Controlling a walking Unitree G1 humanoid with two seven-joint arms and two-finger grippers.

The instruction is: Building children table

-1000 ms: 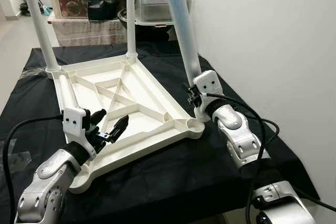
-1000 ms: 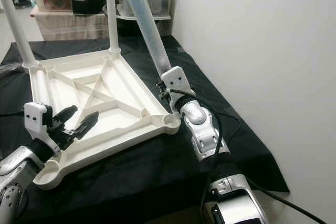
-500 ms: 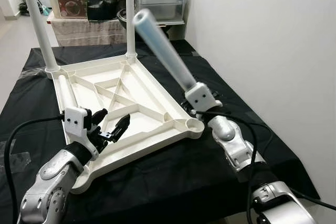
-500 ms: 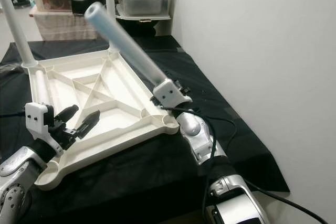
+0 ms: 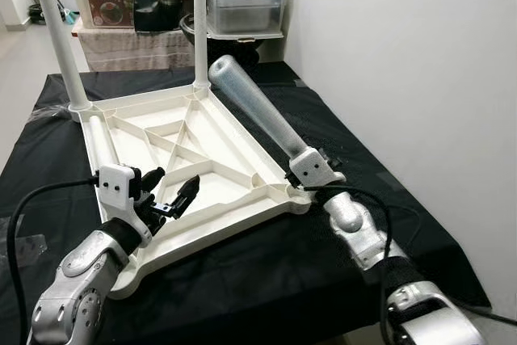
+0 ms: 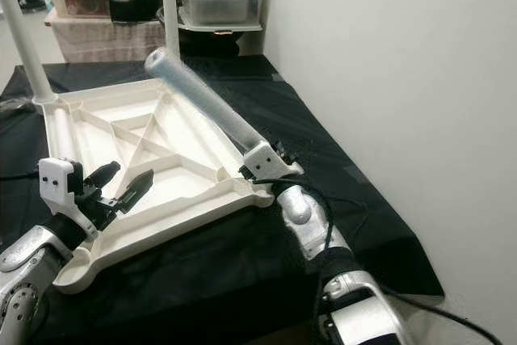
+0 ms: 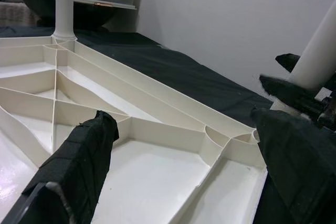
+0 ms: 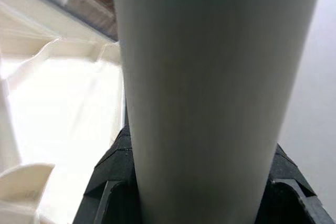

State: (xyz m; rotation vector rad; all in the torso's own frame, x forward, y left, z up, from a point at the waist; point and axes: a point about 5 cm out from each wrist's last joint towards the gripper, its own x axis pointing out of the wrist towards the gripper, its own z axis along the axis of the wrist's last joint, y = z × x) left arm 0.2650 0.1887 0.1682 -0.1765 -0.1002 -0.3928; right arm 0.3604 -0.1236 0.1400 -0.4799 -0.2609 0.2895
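Right gripper (image 5: pixel 300 153) jaws around tilted leg (image 5: pixel 254 108).

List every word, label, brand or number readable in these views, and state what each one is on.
Red-brown box on the shelf behind the table: printed white characters and a picture, too small and blurred to read.
Upturned white tabletop, its legs and the leg in the right tool: no print visible.
Left tool and both arm housings: no readable marking.
No text can be quoted from these views.
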